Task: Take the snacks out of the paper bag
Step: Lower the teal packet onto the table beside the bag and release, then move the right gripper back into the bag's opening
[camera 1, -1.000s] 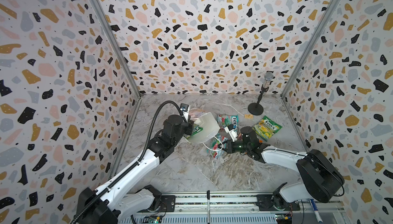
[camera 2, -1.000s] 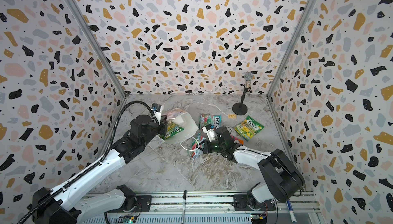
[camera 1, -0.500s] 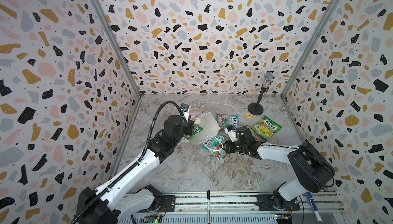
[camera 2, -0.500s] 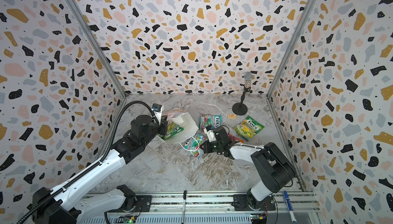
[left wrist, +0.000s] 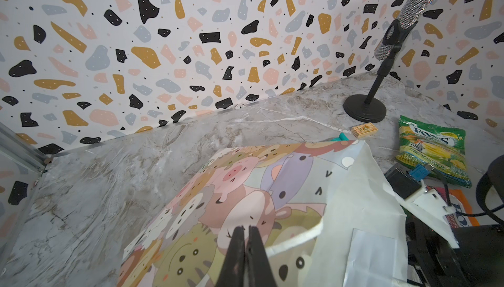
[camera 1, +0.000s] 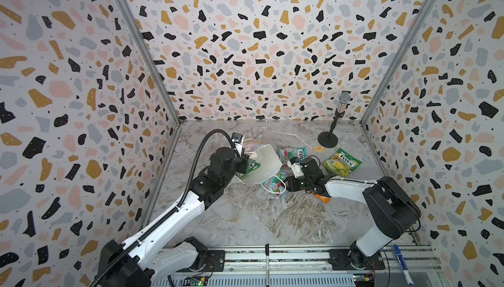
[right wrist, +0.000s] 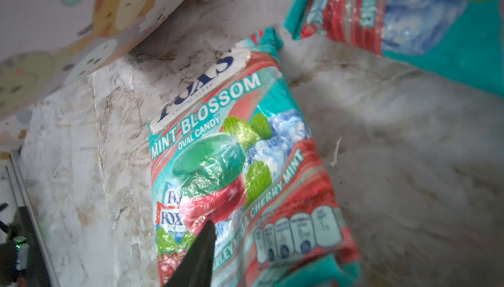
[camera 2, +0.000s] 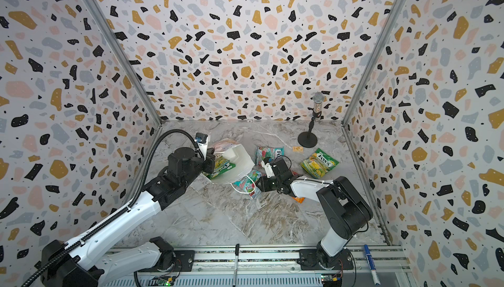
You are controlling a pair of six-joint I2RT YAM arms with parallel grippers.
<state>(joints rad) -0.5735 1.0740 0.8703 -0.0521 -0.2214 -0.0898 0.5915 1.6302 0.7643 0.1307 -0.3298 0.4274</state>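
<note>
Your left hand [left wrist: 246, 244] is clenched on the rim of the paper bag [left wrist: 245, 190]. Whether your right hand [camera 1: 285, 186] grips, I cannot tell. The mint packet [right wrist: 240, 163] lies on the bench [right wrist: 409, 135] under its tip, outside the bag. It is likely light, floppy and slippery, so pinch a sealed end.

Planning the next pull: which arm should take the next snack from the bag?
Right, probably. The left gripper is shut on the bag; the right gripper sits at its mouth, by a teal packet.

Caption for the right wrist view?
Teal-red Mint Blossom packet lies on the marble table beside the paper bag.
</note>
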